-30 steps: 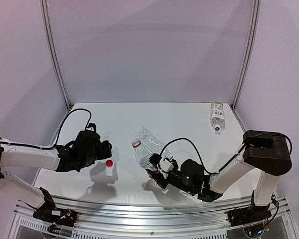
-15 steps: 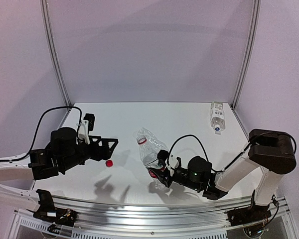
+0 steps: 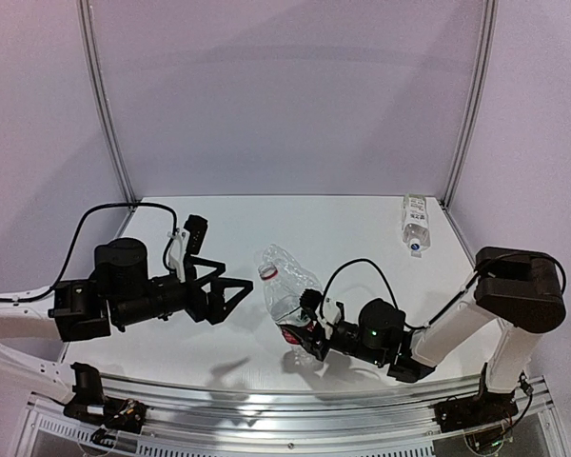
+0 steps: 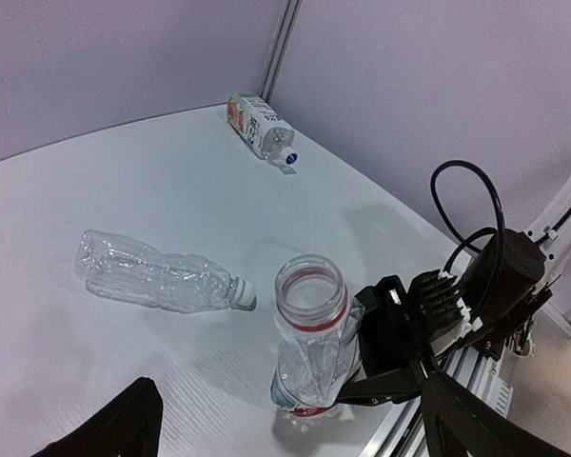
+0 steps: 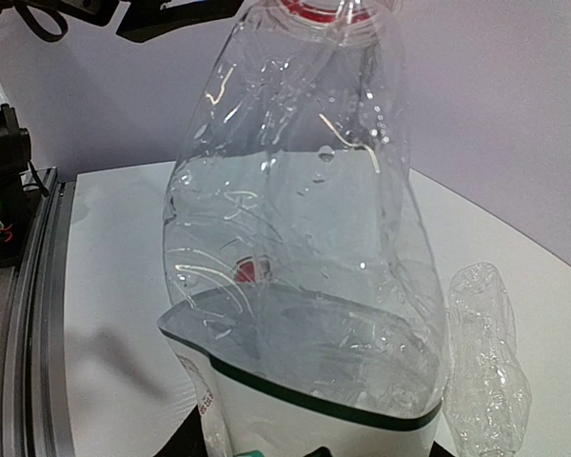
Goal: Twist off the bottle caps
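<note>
Left wrist: uncapped clear bottle (image 4: 312,341), empty

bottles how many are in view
3. An uncapped white-and-green-labelled bottle held in the right gripper; a slim ribbed bottle lying beside it; a capped labelled bottle lying at the far right corner. None looks hidden.

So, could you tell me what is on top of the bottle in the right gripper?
Nothing: the bottle has no cap, its mouth is open, and only a red ring circles the neck. The right gripper covers part of its lower end.
</note>
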Available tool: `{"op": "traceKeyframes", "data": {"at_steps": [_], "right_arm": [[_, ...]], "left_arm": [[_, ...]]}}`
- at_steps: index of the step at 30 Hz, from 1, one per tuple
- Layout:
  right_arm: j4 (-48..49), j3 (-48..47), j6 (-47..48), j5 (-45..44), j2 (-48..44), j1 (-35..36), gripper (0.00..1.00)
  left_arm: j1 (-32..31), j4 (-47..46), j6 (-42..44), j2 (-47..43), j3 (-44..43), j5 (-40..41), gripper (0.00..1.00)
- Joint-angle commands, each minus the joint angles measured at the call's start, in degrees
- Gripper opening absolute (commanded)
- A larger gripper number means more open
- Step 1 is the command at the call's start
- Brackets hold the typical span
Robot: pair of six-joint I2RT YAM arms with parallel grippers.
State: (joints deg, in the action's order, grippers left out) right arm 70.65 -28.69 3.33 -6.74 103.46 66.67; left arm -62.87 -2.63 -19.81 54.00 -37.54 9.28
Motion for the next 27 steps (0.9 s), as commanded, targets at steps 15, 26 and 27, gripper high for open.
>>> {"op": "traceKeyframes", "data": {"at_steps": [15, 26, 27], "right_arm": [[3.6, 2.4, -0.1, 5.3, -2.0, -0.4, 0.45], [5.5, 3.6, 0.2, 6.4, -2.4, -0.4, 0.45], [5.7, 3.7, 0.1, 6.4, -2.5, -0.4, 0.45]], "left_arm": [[-0.4, -5.0, -0.7, 14.8, -9.3, -0.9, 0.83], [-0.3, -5.7, -1.8, 18.8, -11.7, 0.4, 0.58], [-0.4, -5.9, -1.8, 18.9, -11.8, 0.4, 0.56]]}}
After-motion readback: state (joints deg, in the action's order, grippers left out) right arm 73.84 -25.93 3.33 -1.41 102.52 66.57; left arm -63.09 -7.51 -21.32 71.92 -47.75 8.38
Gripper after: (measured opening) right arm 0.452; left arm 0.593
